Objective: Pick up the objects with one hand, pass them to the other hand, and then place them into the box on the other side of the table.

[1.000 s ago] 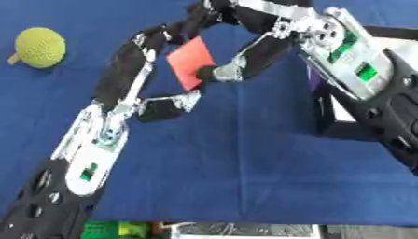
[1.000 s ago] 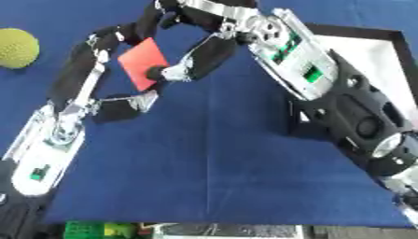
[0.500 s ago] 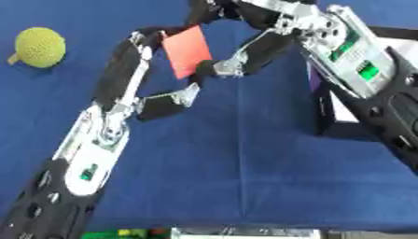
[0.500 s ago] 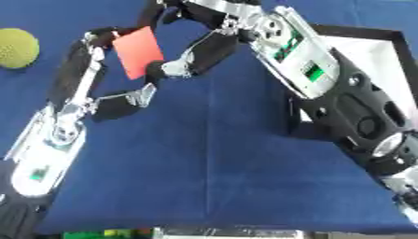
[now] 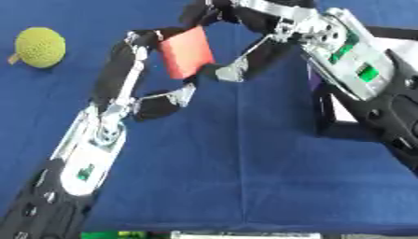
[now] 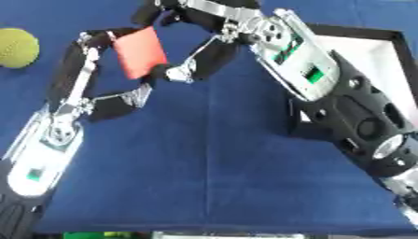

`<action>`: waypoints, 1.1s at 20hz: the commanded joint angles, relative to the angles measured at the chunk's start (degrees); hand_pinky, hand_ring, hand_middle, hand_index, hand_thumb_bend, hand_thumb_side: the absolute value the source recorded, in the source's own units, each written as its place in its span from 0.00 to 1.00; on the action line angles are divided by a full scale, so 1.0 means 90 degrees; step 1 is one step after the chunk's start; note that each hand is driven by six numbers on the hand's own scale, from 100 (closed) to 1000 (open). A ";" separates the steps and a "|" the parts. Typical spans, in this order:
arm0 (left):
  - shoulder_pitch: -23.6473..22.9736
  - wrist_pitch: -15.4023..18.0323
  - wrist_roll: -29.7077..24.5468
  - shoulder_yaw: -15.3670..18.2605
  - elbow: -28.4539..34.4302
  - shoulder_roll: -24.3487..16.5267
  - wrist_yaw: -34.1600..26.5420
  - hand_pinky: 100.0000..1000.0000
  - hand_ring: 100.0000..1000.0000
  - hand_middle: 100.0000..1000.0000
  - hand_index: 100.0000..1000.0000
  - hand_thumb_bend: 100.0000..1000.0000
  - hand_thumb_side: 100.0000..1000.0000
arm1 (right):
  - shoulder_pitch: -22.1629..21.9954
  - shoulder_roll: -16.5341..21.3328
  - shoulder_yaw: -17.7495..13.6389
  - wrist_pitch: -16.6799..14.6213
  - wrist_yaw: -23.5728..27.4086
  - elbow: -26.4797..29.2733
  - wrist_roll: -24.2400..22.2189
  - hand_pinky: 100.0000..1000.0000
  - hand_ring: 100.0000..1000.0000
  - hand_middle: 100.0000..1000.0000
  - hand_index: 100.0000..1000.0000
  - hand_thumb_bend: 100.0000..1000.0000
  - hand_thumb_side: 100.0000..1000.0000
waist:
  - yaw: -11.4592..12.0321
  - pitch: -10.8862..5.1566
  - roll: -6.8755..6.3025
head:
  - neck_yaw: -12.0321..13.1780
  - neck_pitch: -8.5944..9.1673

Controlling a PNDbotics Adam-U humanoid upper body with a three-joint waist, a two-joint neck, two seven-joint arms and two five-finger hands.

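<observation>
Left hand and right hand apparently both pinching red block; box at right.

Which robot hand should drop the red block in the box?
The right hand. Both hands touch the red block, but the black-rimmed box lies on the robot's right, beside that arm; the left hand is farther away.

Over the last second the flat red rectangular block stays in about the same place above the blue tabletop, now tilted nearly upright. The left hand is at the block's left edge, while the right hand meets its right edge, thumb tip touching it.
</observation>
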State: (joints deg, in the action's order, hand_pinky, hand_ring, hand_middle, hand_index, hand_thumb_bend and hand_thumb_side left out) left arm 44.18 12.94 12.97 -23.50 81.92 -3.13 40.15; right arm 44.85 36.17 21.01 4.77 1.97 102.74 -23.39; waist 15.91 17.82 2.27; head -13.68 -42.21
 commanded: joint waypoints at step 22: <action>0.0184 0.0224 -0.0129 -0.0125 0.0305 0.0083 -0.0640 0.73 0.42 0.25 0.51 0.00 0.15 | 0.0089 0.0028 0.0082 -0.0519 -0.0097 0.0053 -0.0467 0.93 1.00 0.78 0.87 0.23 0.00 | 0.0031 -0.0091 -0.0004 | -0.0060 0.0018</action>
State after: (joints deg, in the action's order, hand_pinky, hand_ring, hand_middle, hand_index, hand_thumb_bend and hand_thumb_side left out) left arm 43.94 14.45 11.90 -23.78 82.16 -3.52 34.89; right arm 44.90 36.70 20.57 0.41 1.03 102.68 -27.36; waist 16.17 18.06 2.36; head -14.04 -42.22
